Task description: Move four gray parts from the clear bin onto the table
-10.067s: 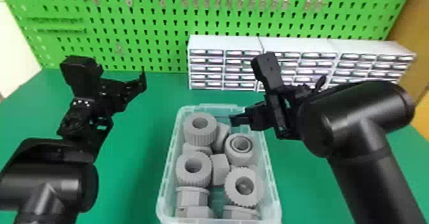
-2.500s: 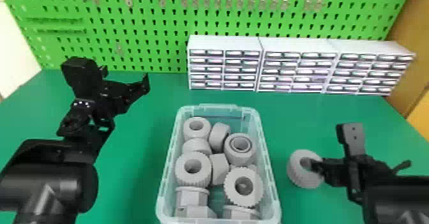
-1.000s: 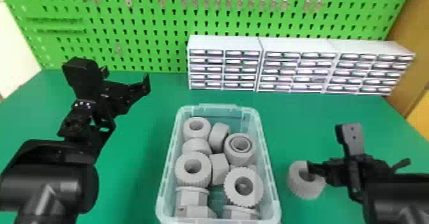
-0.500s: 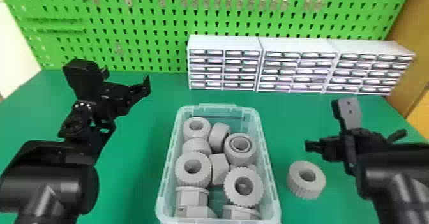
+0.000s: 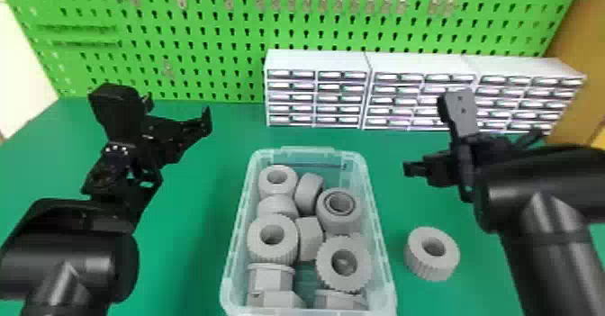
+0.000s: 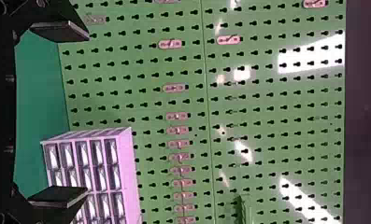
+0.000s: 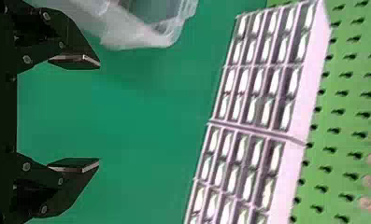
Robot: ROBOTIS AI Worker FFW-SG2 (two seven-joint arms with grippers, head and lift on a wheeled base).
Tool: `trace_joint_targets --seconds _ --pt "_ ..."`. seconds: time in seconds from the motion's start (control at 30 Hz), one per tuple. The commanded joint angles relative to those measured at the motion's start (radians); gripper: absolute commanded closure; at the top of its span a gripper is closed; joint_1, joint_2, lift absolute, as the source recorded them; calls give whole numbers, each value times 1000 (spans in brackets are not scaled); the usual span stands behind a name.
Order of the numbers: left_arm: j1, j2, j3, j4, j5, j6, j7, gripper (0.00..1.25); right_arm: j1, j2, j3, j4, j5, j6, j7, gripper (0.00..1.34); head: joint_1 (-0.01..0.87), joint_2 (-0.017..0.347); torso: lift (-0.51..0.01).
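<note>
In the head view the clear bin point(image 5: 387, 265) holds several gray parts point(image 5: 272, 238), rings and nuts heaped together. One gray ring part point(image 5: 432, 254) lies on the green table, right of the bin. Behind that part and to the bin's right, my right gripper point(image 5: 414, 169) is above the table; in the right wrist view the right gripper point(image 7: 99, 114) stands open, nothing between its fingers. My left gripper point(image 5: 207, 121) is parked at the left, behind and left of the bin; the left wrist view has the left gripper point(image 6: 87, 112) open too.
White drawer cabinets point(image 5: 315, 60) line the back of the table point(image 5: 193, 247), in front of the green pegboard point(image 5: 216, 45). In the right wrist view the bin's edge point(image 7: 169, 39) is near one finger.
The right gripper carried a gray part to the table right of the bin, let it go, then rose and moved back, away from it. The left arm has stayed nearly still.
</note>
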Motion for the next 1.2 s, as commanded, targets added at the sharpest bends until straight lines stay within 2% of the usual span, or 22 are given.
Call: trace_joint_targets --seconds 0.0,0.37,0.53,0.73,1.17 --pt "0 0 2 0 0 3 0 122 -37 -1 57 -15 -41 42 0 515 678 34 -50" --pt "2 0 2 0 -2 6 0 122 -60 14 163 -34 -144 85 0 515 678 34 -50" --pt "3 0 2 0 -2 8 0 122 -58 17 192 -40 -161 132 0 518 678 34 -50" --pt "2 0 2 0 -2 9 -3 122 -38 13 206 -75 -158 198 0 515 678 34 -50" --pt "3 0 3 -2 -5 15 -12 122 54 5 159 -238 -89 387 0 518 678 34 -50"
